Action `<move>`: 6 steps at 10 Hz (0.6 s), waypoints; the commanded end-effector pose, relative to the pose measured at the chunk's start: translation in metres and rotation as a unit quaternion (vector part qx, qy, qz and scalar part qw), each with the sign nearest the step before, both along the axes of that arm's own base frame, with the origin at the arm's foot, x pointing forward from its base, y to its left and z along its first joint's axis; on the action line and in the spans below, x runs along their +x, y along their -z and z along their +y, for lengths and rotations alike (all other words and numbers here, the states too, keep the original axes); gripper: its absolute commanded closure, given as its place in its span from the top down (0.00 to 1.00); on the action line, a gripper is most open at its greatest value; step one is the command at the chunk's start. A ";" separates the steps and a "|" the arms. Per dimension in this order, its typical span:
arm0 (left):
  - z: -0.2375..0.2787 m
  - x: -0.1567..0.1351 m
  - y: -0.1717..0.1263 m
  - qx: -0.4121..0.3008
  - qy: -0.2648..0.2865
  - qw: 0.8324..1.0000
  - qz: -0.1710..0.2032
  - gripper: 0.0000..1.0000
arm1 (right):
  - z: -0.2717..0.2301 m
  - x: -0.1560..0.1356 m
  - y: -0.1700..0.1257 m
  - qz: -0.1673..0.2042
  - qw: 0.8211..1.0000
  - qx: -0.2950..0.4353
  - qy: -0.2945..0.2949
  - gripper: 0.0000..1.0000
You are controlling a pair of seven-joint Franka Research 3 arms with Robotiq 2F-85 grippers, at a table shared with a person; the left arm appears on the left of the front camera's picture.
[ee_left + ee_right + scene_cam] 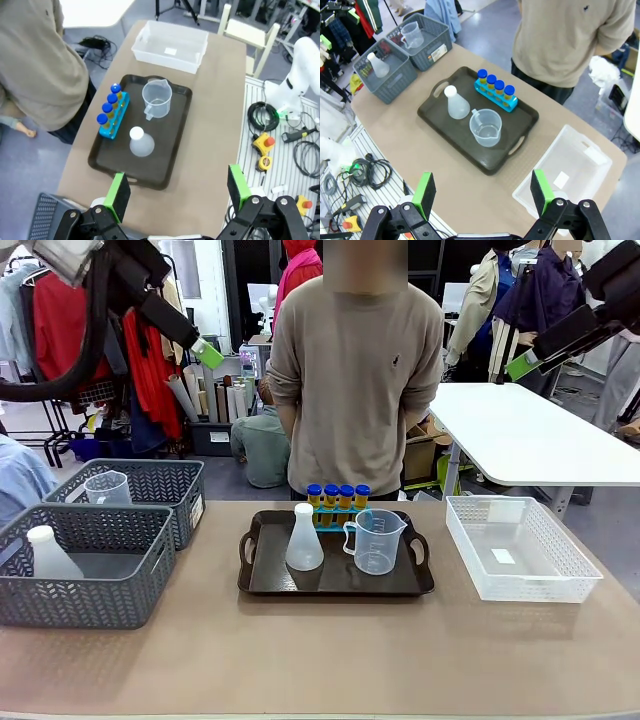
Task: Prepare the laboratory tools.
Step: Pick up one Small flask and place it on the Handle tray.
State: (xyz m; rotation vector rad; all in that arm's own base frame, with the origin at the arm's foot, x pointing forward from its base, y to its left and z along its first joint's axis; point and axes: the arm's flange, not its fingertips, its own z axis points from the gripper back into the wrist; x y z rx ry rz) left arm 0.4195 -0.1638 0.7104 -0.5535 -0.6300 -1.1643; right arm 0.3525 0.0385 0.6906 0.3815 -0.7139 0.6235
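Observation:
On a dark tray [262, 583] in the middle of the table stand a frosted white conical flask [304, 538], a clear handled beaker [375, 541] and several amber tubes with blue caps [337, 498] in a blue rack. From the wrist cameras I look down on the same flask [141, 142] [455, 103], beaker [156, 98] [485, 128] and tubes [112, 106] [496, 86]. My left gripper [177, 192] hangs high above the table's left side [207, 352], open and empty. High on the right, my right gripper [482, 192] [520, 365] is also open and empty.
Two grey woven baskets [150, 540] stand at the left, one holding another flask [50, 553], the other a beaker [108, 487]. An empty white basket [520, 545] sits at the right. A person [355, 380] stands at the far edge behind the tray.

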 end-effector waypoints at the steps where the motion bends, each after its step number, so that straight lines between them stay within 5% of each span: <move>1: -0.001 -0.002 -0.005 -0.009 0.004 1.000 -0.003 1.00 | 0.000 0.000 0.000 -0.002 1.000 0.007 -0.006 1.00; 6: -0.001 -0.002 -0.005 -0.009 0.004 1.000 -0.003 1.00 | 0.000 0.000 0.000 -0.002 1.000 0.007 -0.006 1.00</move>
